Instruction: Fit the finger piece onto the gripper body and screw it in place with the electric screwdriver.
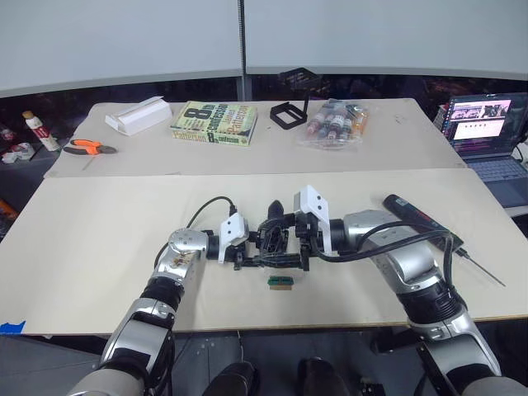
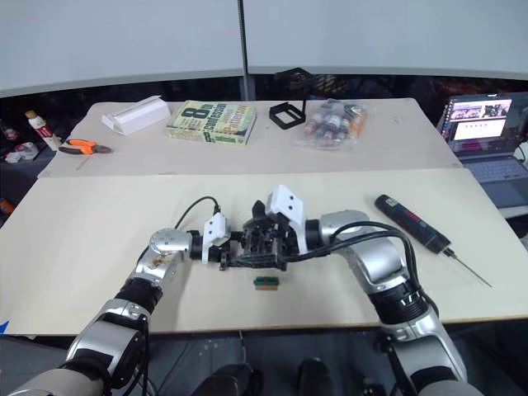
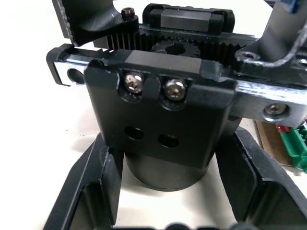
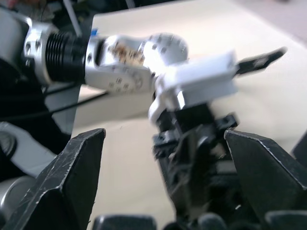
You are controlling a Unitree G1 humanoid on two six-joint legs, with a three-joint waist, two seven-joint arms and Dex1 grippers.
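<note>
While the gripper body point(image 2: 262, 241) is sitting low over the near table point(image 2: 82, 214), between the two wrists, the left gripper point(image 3: 165, 191) is bracketing its round base with spread fingers, touching or not I cannot tell. The right gripper point(image 4: 163, 191) is likewise standing open around it from the opposite side. Pointing upward just behind the body, the finger piece point(image 1: 275, 207) is looking unseated. Fitting is the step in hand, I judge. The electric screwdriver point(image 2: 412, 223) is lying well apart on the right; next the piece needs aligning with the empty holes beneath the two screws point(image 3: 154, 88).
</note>
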